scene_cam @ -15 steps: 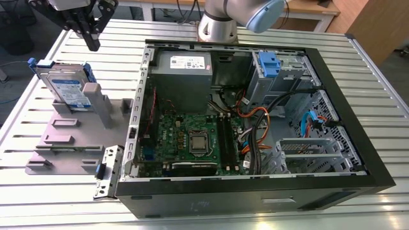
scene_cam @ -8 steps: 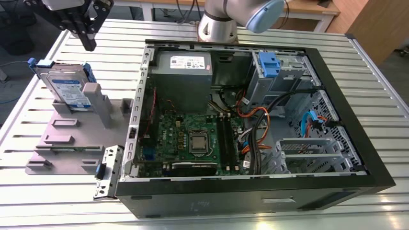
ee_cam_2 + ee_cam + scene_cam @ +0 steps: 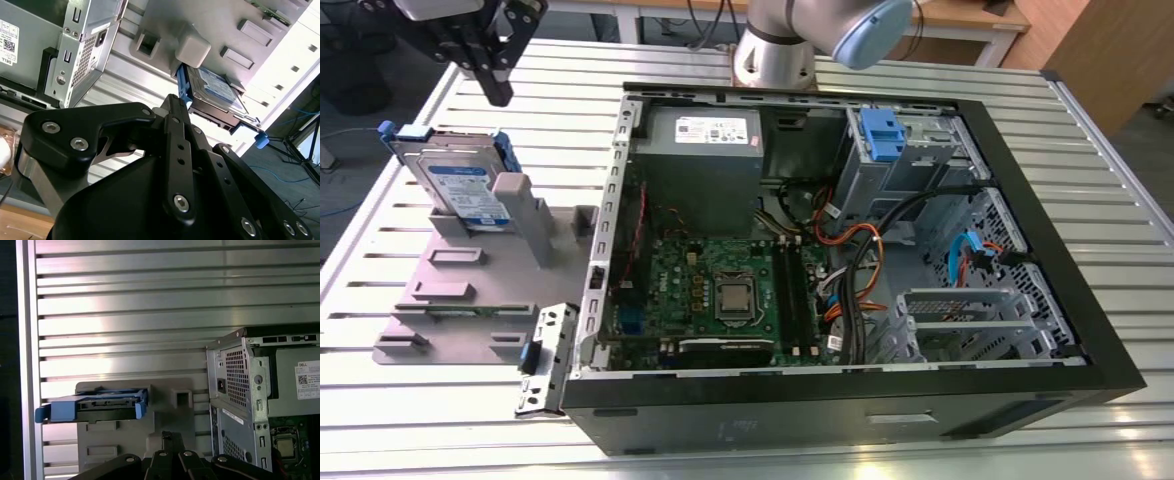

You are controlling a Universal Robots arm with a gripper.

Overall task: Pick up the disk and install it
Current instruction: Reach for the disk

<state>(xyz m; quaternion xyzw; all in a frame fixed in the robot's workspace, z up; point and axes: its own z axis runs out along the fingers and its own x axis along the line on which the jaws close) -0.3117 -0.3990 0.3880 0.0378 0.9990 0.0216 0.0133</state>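
Gripper: the gripper (image 3: 498, 95) is hanging in the air over the slatted metal table (image 3: 440, 420), near the disk and apart from it, touching nothing.
Jaws: the black fingers are meeting at their tips, pressed together with nothing between them.
Disk: the disk (image 3: 460, 185) is standing on edge, leaning slightly, in a slot of the grey fixture (image 3: 454, 300) on the exterior view's left, outside the computer case. Its white-and-blue label is facing outward and its blue bracket is wrapping its edges.
Fixture: it is lying flat on the table just beside the case. The disk is propped between its upright posts.
Computer case: the black computer case (image 3: 827, 410) is lying on its side with the panel off, its inside open to view.
Case contents: the grey power supply (image 3: 700, 170) is sitting in the far corner. The green motherboard (image 3: 720, 290) is lying across the floor. The silver drive cage (image 3: 887, 150) with a blue latch is standing toward the exterior view's right. Orange, black and blue cables (image 3: 854, 250) are trailing between them.
Loose part: a small metal bracket (image 3: 544, 360) is resting on the table against the case's near corner.
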